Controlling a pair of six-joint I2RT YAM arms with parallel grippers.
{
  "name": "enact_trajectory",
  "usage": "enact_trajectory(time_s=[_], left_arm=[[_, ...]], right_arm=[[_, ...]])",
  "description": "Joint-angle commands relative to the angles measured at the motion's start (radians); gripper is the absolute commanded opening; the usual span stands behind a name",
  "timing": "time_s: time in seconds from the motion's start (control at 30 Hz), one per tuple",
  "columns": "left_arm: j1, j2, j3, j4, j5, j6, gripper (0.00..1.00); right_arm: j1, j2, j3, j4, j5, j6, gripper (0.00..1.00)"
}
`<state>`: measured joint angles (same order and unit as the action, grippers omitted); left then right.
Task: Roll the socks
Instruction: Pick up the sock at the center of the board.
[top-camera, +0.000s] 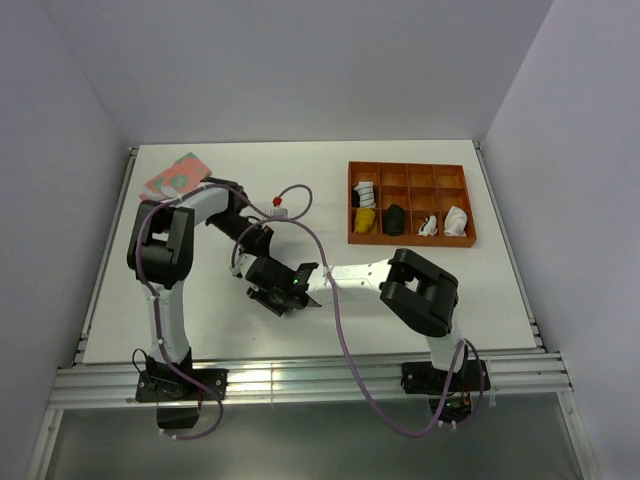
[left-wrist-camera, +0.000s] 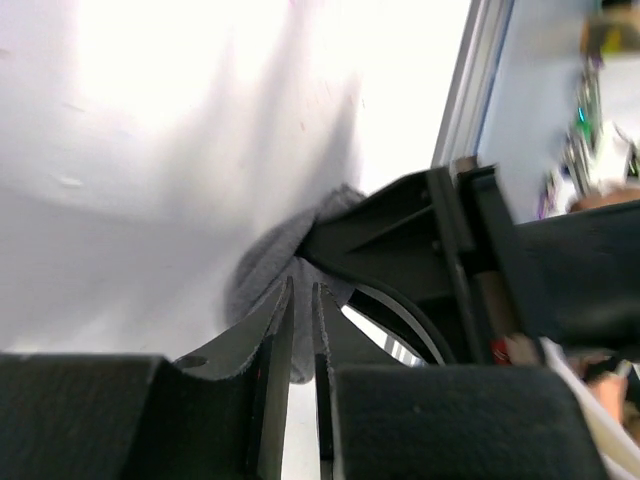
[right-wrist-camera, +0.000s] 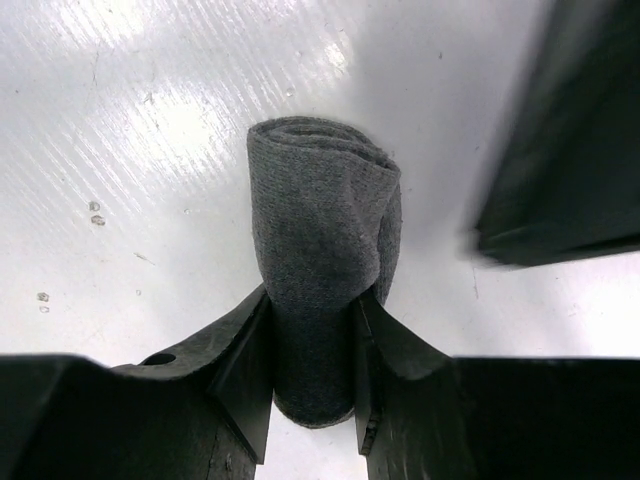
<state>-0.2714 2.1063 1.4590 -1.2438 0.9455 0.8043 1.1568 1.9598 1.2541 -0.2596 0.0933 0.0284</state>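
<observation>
The grey sock (right-wrist-camera: 320, 200) is wound into a tight roll standing on the white table. My right gripper (right-wrist-camera: 312, 300) is shut on its lower part, one finger on each side. My left gripper (left-wrist-camera: 302, 300) is nearly closed, with nothing between its pads. In the top view both grippers, left (top-camera: 268, 278) and right (top-camera: 292, 290), meet at the table's middle and hide the sock. No loose white sock with black stripes shows on the table.
An orange divided tray (top-camera: 411, 238) at the back right holds a striped bundle (top-camera: 363, 192), a yellow one (top-camera: 366, 220), a black one (top-camera: 394, 218) and two whitish ones. A pink and green item (top-camera: 178, 175) lies at the back left. Purple cables loop over the table.
</observation>
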Motion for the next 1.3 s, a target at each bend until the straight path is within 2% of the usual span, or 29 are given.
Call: enact_trajectory(time_s=[0.0, 0.1, 0.3, 0.63, 0.97, 1.1, 1.27], left_arm=[[0.032, -0.101, 0.047, 0.098, 0.064, -0.120, 0.18], [0.063, -0.117, 0.063, 0.106, 0.072, -0.174, 0.18], [0.150, -0.215, 0.021, 0.251, 0.010, -0.341, 0.14], [0.253, -0.422, -0.006, 0.247, -0.019, -0.334, 0.14], [0.307, -0.525, -0.051, 0.250, 0.016, -0.321, 0.14], [0.322, -0.568, -0.087, 0.256, 0.036, -0.324, 0.15], [0.325, -0.611, -0.094, 0.248, 0.058, -0.320, 0.16]], right_arm=[[-0.008, 0.044, -0.082, -0.070, -0.076, 0.067, 0.00], [-0.019, 0.030, -0.101, -0.049, -0.066, 0.094, 0.00], [-0.057, -0.036, -0.110, -0.030, -0.060, 0.179, 0.00], [-0.120, -0.159, -0.044, -0.085, 0.040, 0.301, 0.00], [-0.236, -0.278, 0.005, -0.141, 0.086, 0.308, 0.00], [-0.314, -0.326, 0.053, -0.197, 0.161, 0.308, 0.00], [-0.505, -0.349, 0.128, -0.245, 0.220, 0.291, 0.00]])
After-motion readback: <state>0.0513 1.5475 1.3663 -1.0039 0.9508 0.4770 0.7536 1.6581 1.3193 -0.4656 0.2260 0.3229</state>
